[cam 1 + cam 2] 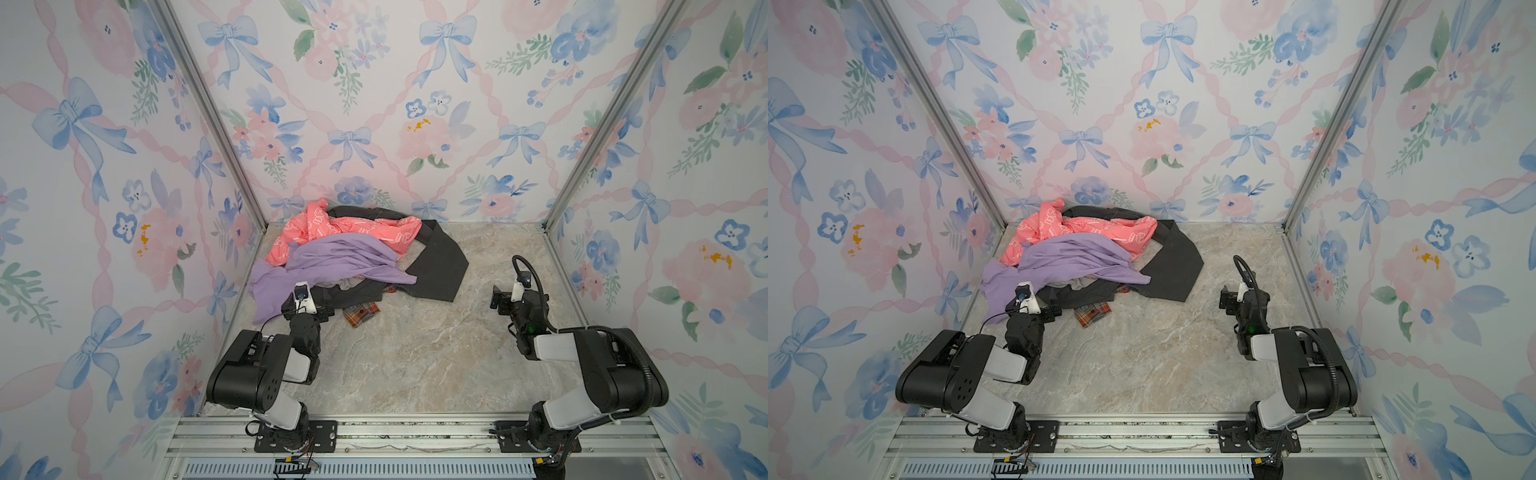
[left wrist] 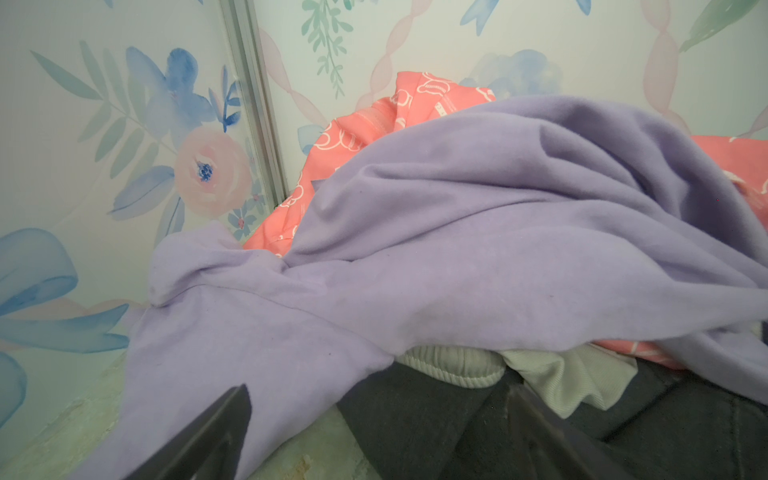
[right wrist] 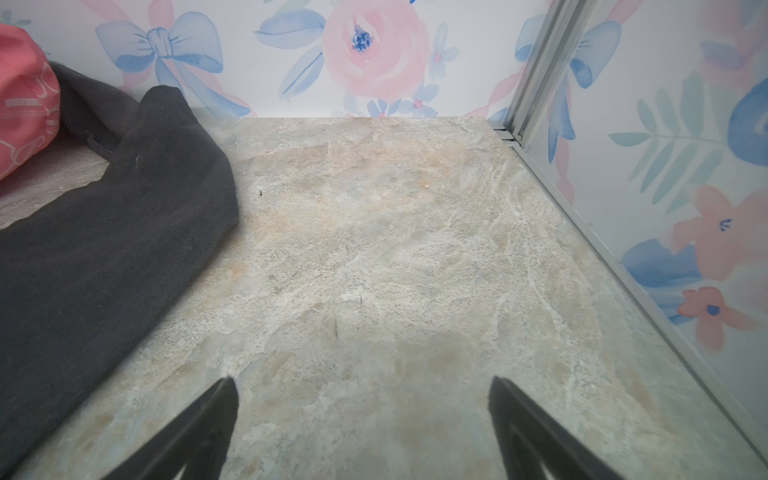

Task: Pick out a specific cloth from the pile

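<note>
Three walls close me in: the far wall (image 1: 374, 104), the left wall (image 1: 83, 208) and the right wall (image 1: 685, 208), all papered with watercolour flowers, blue bows and a pink ribbon lattice. An aluminium post (image 1: 215, 120) stands in the far left corner and a second post (image 1: 609, 120) in the far right. The floor (image 1: 415, 353) under me is flat, with a beige-grey marble pattern. Along its near edge run aluminium rails (image 1: 415, 432), with a slotted grey strip (image 1: 374, 469) just nearer. The light is soft and even.
</note>
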Robot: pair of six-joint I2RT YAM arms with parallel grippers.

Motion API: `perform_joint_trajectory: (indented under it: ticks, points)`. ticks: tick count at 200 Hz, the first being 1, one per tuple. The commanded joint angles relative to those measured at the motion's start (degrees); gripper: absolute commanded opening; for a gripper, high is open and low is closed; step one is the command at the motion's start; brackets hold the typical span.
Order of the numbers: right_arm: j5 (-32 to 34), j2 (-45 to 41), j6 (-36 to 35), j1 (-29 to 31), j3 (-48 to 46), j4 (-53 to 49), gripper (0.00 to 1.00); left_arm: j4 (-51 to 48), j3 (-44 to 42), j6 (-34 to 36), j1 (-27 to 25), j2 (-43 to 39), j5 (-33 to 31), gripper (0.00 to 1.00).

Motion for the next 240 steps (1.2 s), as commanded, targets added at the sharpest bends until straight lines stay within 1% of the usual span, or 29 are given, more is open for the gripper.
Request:
perform_joint_trajectory:
  ticks: [1, 12, 22, 44, 61, 71, 92, 112, 151, 184, 240]
  points:
    - [0.27, 0.02, -0.12, 0.07, 0.68, 0.23, 0.97, 0.56, 1.12, 0.90, 0.10, 0.51, 0.20, 0.98]
    - [0.27, -0.03, -0.12, 0.07, 0.68, 0.22, 0.97, 0.23, 1.28, 0.99, -0.67, 0.66, -1.39, 0.98]
    - [0.28, -0.03, -0.12, 0.01, 0.68, 0.26, 0.97, -0.32, 1.45, 0.87, -0.57, 0.52, -1.23, 0.98]
    - [0.27, -0.03, -0.14, 0.09, 0.68, 0.22, 0.97, -1.12, 1.51, 0.21, 0.57, 0.03, 1.25, 0.98]
    - [0.04, -0.03, -0.04, -0.13, 0.93, -0.29, 0.97, -1.07, 1.50, 0.19, 0.58, 0.10, 1.30, 0.98]
    - [-0.16, -0.03, 0.05, -0.26, 0.84, -0.24, 0.97, -1.12, 1.61, 0.83, 0.52, 0.29, 2.54, 0.98]
    - [-0.02, -0.03, 0.01, -0.17, 0.82, -0.05, 0.97, -1.12, 1.60, 1.11, 0.23, 0.22, 2.26, 0.98]
    - [-0.08, 0.02, 0.06, -0.21, 0.82, -0.14, 0.97, -0.99, 1.43, 1.39, -0.52, 0.14, 0.56, 0.98]
    - [-0.03, -0.03, -0.08, -0.17, 0.82, -0.11, 0.97, -0.59, 1.31, 1.46, -0.66, 0.26, 0.11, 0.98]
    - [0.14, -0.03, -0.12, -0.08, 0.82, -0.13, 0.97, 1.19, 0.75, 1.23, -1.88, 0.61, -4.67, 0.98]
    - [0.89, -0.03, -0.30, 0.28, 0.68, 0.15, 0.97, 1.18, 0.91, 1.29, -2.05, 0.71, -4.96, 0.98]
